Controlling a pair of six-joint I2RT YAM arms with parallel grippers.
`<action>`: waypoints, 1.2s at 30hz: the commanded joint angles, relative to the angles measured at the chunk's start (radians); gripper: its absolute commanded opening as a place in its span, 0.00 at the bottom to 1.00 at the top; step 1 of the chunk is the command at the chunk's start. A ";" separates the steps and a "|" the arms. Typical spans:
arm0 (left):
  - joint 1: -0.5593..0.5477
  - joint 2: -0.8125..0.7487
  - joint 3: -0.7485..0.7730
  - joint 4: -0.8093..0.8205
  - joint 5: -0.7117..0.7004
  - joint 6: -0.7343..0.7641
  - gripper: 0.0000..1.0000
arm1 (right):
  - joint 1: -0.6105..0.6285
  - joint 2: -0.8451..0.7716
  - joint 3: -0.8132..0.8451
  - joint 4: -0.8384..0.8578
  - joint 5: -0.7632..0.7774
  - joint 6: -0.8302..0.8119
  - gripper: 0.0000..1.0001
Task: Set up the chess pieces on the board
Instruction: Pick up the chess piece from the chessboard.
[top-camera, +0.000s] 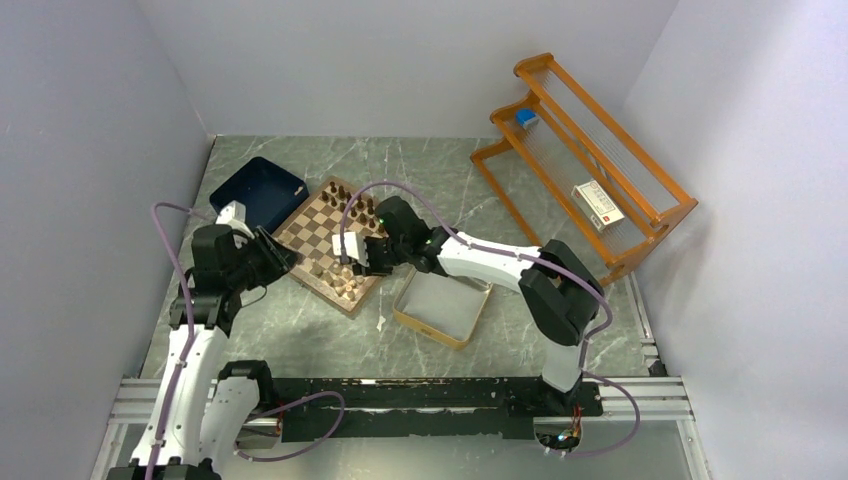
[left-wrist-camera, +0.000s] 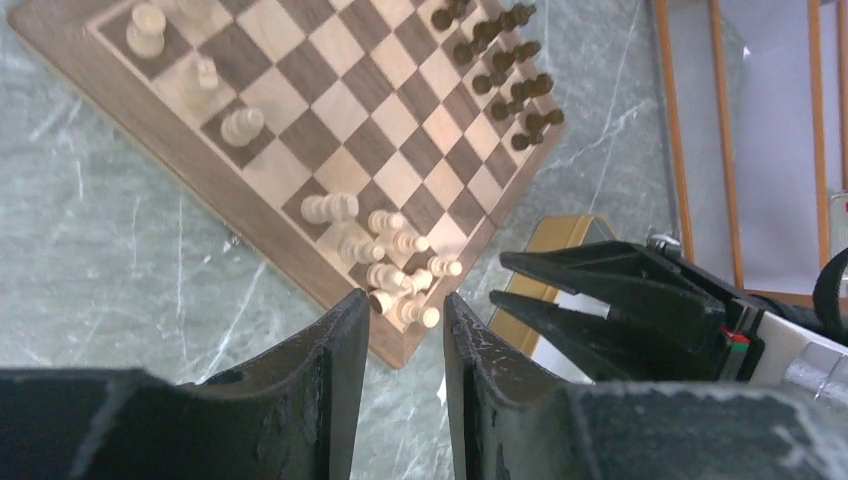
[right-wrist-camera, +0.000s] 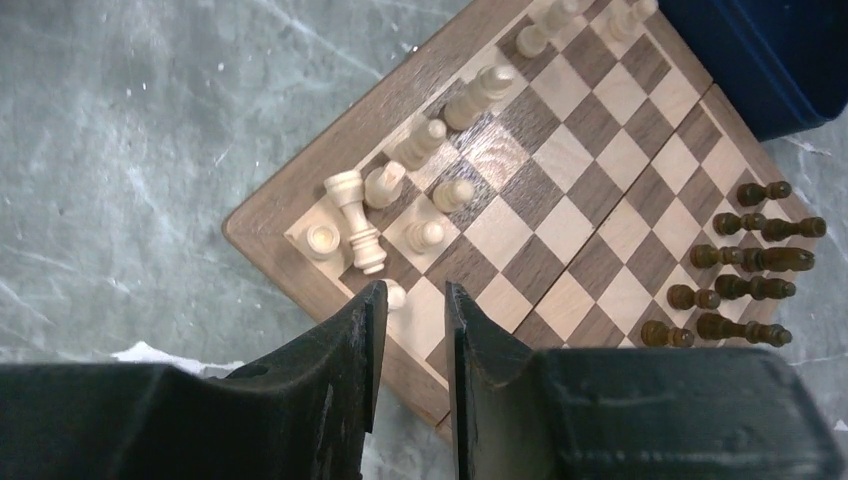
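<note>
The board (top-camera: 318, 232) lies at an angle between both arms. Dark chess pieces (top-camera: 346, 196) stand in rows at its far edge, and pale ones (top-camera: 340, 282) crowd the near corner. In the left wrist view, my left gripper (left-wrist-camera: 400, 298) hangs open and empty just short of that corner, with the pale cluster (left-wrist-camera: 395, 265) beyond its tips, some pieces lying down. My right gripper (right-wrist-camera: 412, 288) is open over the board's (right-wrist-camera: 560, 225) edge with nothing between its fingers. A pale pawn (right-wrist-camera: 396, 294) sits beside its left fingertip. More pale men (right-wrist-camera: 385, 215) stand or lie ahead.
A silver gold-rimmed tin (top-camera: 440, 305) sits right of the board, under the right arm. The navy tray (top-camera: 258, 190) lies at the board's far left. An orange wooden rack (top-camera: 580, 170) with a small box stands at the back right. The right gripper's fingers (left-wrist-camera: 600, 300) reach close to my left gripper.
</note>
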 joint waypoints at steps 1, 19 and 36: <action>0.009 -0.022 -0.071 0.022 0.047 -0.048 0.38 | 0.002 0.038 0.033 -0.066 -0.001 -0.126 0.32; 0.009 -0.037 -0.024 -0.058 -0.102 0.028 0.38 | 0.082 0.160 0.147 -0.194 0.141 -0.257 0.35; 0.009 -0.058 0.009 -0.093 -0.147 0.004 0.39 | 0.090 0.211 0.196 -0.266 0.153 -0.302 0.36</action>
